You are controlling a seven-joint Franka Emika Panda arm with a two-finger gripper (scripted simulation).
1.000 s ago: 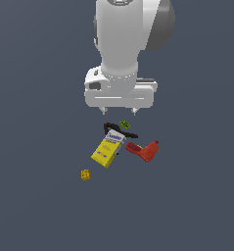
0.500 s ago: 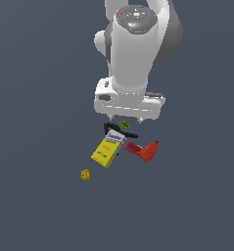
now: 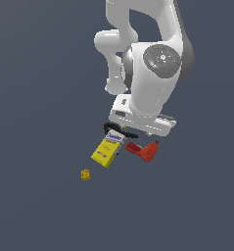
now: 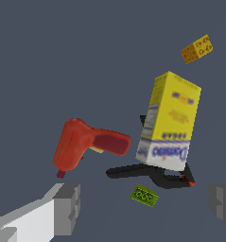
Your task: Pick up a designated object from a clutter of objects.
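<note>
**Claw apart above the clutter**

In my wrist view my claw [image 4: 145, 208] hangs with its two fingers [image 4: 67, 208] set wide apart, holding nothing. Nearest between them lies the tiny green piece [image 4: 144, 195], just beside the thin black curved piece [image 4: 152, 174]. Past that, the yellow box [image 4: 170, 120] lies with its white-blue label end resting over the black piece. Beside the box, apart from it, lies the red drill-like object [image 4: 83, 144], thick body toward one finger, narrower arm pointing at the box. Farthest off is the small yellow cube [image 4: 196, 48], well apart.

From the exterior view, my white arm [image 3: 150, 81] bends down over the group, wrist tilted, hiding the claw. The dark grey-blue bench [image 3: 40, 98] spreads bare and flat all round.
</note>
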